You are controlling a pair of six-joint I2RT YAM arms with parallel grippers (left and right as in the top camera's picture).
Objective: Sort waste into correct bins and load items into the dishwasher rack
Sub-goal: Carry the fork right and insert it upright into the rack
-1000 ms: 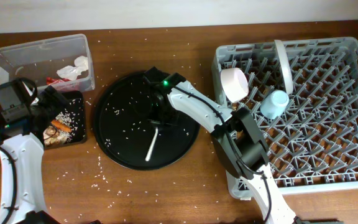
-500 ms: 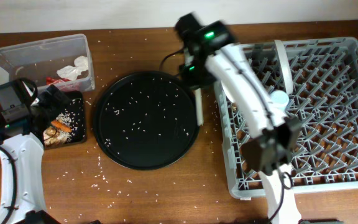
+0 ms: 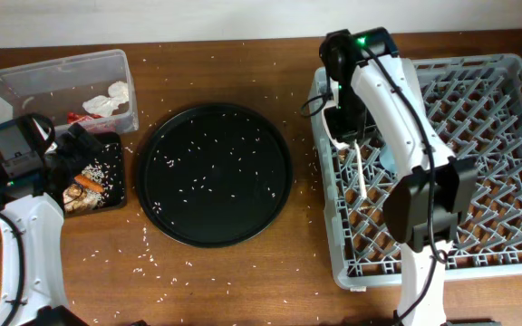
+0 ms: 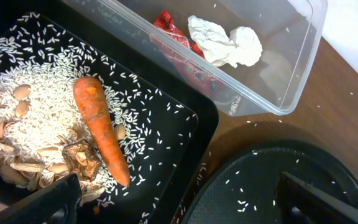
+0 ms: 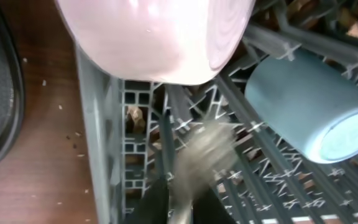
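My right gripper (image 3: 349, 134) is shut on the white fork (image 3: 360, 172) and holds it over the left side of the grey dishwasher rack (image 3: 478, 258). In the right wrist view the fork (image 5: 207, 149) is blurred between my fingers (image 5: 180, 200), below the white bowl (image 5: 160, 37) and beside the light-blue cup (image 5: 309, 106). The plate (image 3: 412, 77) stands upright in the rack. My left gripper (image 4: 179, 208) is open above the black tray (image 4: 185, 143), which holds the carrot (image 4: 101, 130), rice (image 4: 42, 106) and a brown lump (image 4: 82, 158). The clear tub (image 4: 291, 93) holds the wrapper (image 4: 185, 56) and the tissue (image 4: 225, 43).
A large round black tray (image 3: 214, 174) with scattered rice grains lies between the bins and the rack. Loose grains dot the wooden table (image 3: 152, 263) around it. The clear tub (image 3: 25, 86) and black tray (image 3: 111, 201) sit at the far left.
My right arm lifted the fork off the round black tray and carried it right, over the rack's left side. The left arm has not moved.
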